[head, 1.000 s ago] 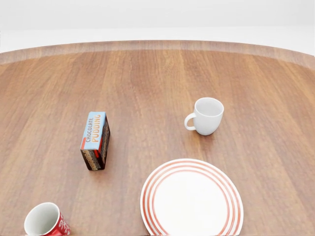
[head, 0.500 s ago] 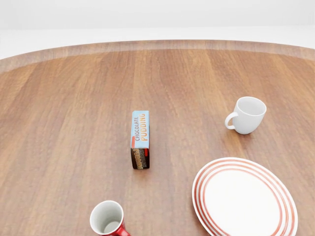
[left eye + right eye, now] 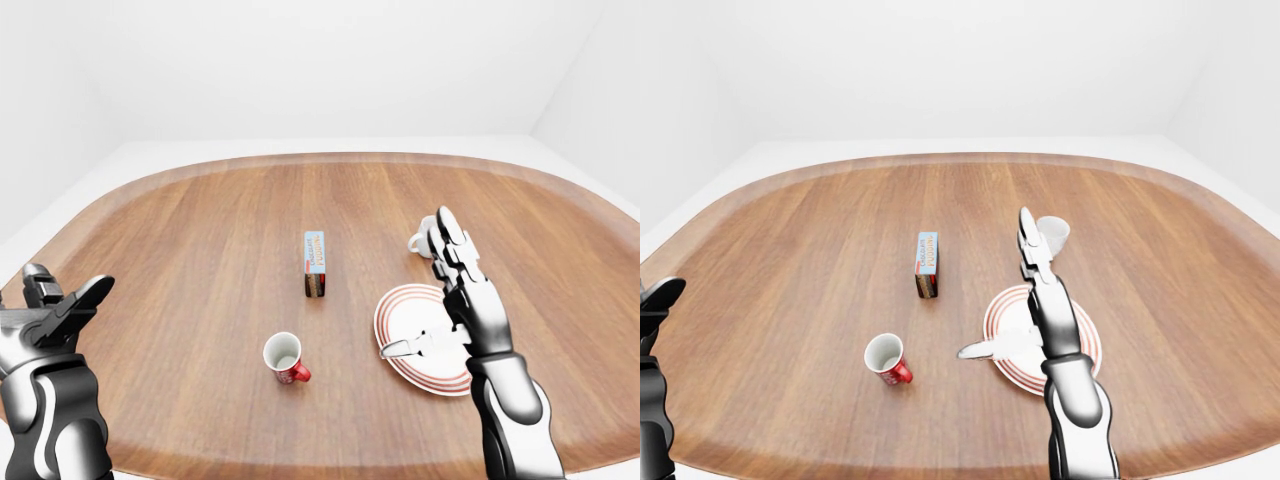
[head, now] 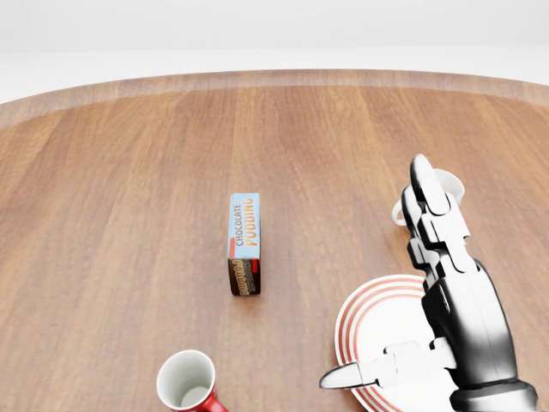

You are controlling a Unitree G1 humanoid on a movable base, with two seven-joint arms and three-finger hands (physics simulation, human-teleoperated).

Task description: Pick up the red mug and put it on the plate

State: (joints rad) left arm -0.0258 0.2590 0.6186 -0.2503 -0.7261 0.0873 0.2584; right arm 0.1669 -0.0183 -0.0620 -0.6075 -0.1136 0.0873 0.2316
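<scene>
Inspector: Where is the red ceramic mug [image 3: 284,357]?

Clerk: Upright on the brown wooden table [image 3: 200,250], left of the red-striped white plate [image 3: 400,310] (untouched). Right robot hand [image 4: 412,292] spread above plate; left robot hand [image 3: 55,310] spread.

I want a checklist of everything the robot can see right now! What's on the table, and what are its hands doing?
Surface: wooden table, rounded edge, bare wood between the items.
Job's things: red mug upright on the table, not held; plate with red rings to its right, partly hidden by the right arm.
Clutter: chocolate pudding box near the table's middle; white mug above the plate.
Hands: right hand raised over the plate, fingers spread, holding nothing; left hand open at the left edge of the left-eye view, holding nothing.
Cables: nothing seen.
Surroundings: plain white walls and floor.
</scene>
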